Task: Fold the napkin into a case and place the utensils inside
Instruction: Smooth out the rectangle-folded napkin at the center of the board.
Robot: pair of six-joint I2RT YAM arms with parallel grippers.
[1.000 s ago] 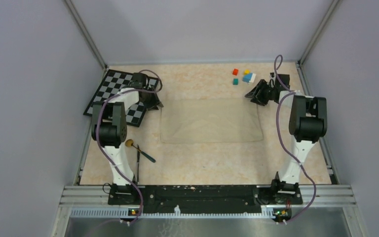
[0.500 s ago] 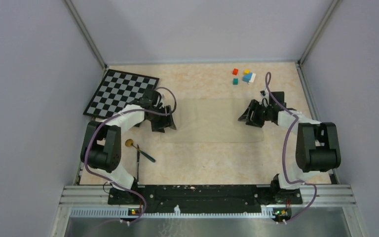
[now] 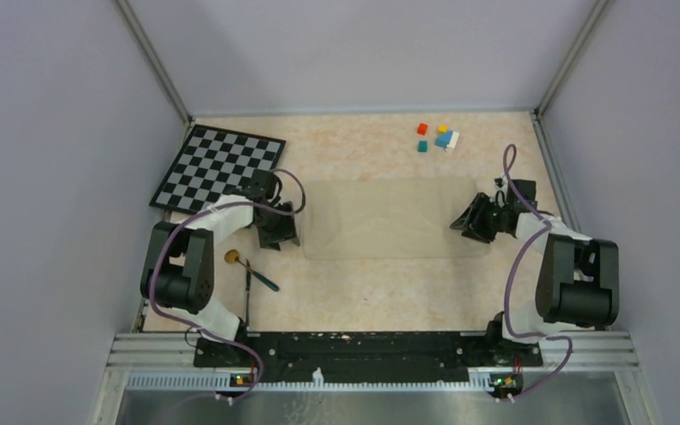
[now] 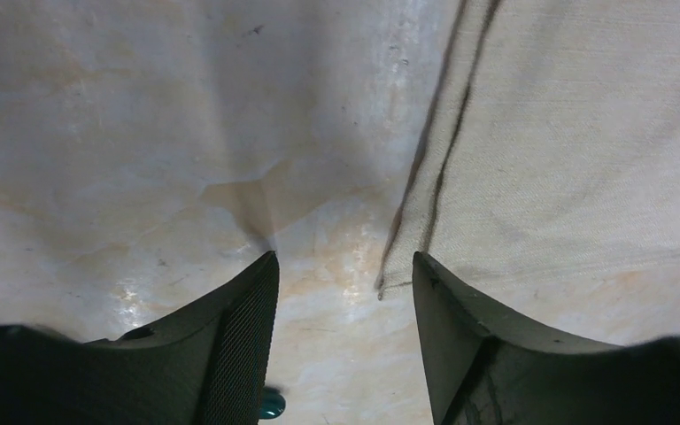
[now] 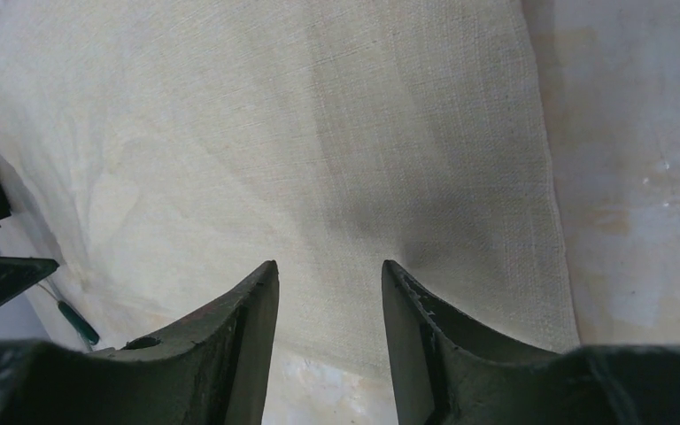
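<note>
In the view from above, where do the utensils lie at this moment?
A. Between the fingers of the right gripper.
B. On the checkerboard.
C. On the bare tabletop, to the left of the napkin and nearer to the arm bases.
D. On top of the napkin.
C: the utensils lie on the tabletop, clear of the near left corner of the napkin and not touching it.

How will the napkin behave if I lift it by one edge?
Probably floppy: the napkin looks like thin woven cloth, lying flat. Likely light and sag-prone. Its left edge shows two layers, which may slip apart on the smooth tabletop.
</note>
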